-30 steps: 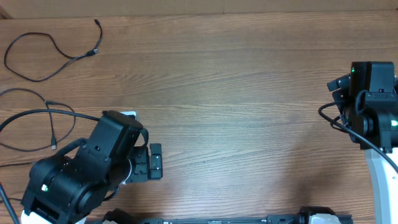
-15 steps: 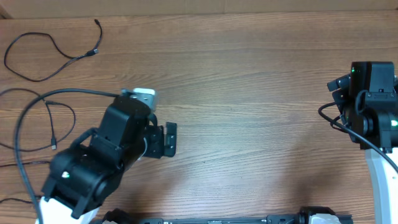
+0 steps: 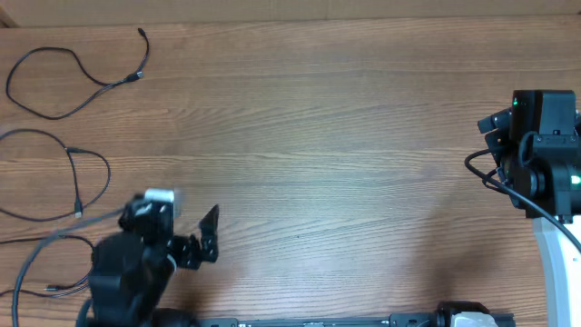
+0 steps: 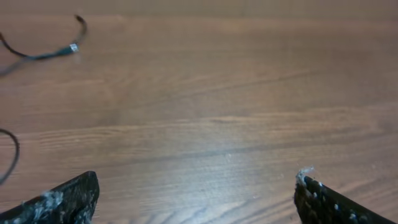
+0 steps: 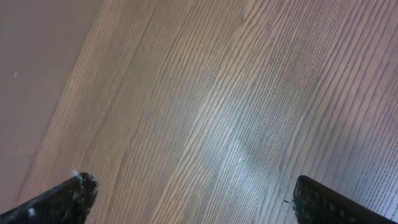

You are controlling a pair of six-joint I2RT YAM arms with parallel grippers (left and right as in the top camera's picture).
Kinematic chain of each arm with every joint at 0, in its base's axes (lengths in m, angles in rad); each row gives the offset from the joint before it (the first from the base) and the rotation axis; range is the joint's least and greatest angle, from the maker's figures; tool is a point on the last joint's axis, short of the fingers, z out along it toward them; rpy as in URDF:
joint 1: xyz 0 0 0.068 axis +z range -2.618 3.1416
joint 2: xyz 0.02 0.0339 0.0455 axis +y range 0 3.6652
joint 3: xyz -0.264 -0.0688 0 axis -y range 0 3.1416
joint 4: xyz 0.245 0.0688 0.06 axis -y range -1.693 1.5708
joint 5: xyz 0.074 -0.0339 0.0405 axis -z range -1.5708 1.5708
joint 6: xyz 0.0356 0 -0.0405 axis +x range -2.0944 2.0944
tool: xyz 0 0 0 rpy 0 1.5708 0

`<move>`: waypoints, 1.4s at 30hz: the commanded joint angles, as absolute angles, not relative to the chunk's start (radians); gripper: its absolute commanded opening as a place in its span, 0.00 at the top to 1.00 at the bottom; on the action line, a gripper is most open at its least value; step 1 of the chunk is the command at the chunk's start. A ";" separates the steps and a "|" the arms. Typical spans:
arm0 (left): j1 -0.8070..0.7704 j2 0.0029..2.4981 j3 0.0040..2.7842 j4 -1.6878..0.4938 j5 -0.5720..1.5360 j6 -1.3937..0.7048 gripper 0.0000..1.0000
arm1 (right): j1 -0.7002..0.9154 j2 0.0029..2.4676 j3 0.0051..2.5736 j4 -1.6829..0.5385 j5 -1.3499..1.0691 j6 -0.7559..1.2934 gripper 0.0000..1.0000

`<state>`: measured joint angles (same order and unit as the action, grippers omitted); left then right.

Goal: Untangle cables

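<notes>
Thin black cables lie apart at the table's far left. One cable forms a loose loop at the top left, with plug ends near its right. A second cable loops below it. A piece of cable with a silver plug shows at the top left of the left wrist view, and another curve shows at its left edge. My left gripper is open and empty over bare wood, to the right of the cables. My right gripper is open and empty at the far right.
The left arm's thicker black wire trails across the near-left corner. The right arm stands at the right edge. A brown strip runs along the table's far edge.
The left arm swung out to the right and forward, then pulled back toward the near-left edge. Its thick wire shifted with it. The thin cables and the right arm stayed put.
</notes>
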<state>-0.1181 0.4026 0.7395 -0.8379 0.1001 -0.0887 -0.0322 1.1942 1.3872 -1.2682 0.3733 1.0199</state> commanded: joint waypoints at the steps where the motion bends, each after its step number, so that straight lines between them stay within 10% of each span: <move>1: -0.108 0.356 0.687 -0.825 0.126 0.000 0.00 | -0.035 1.192 1.394 -1.263 0.388 1.016 0.00; 32: 0.022 0.003 0.004 0.038 0.135 -0.036 0.00 | -0.035 1.192 1.394 -1.263 0.388 1.016 0.00; 42: 0.022 0.003 0.005 -0.078 0.009 -0.089 0.00 | -0.035 1.192 1.394 -1.263 0.388 1.016 0.00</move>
<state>0.0151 0.0143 0.0090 -0.0734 0.0586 -0.0544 -0.0322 1.1942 1.3872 -1.2686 0.3737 1.0199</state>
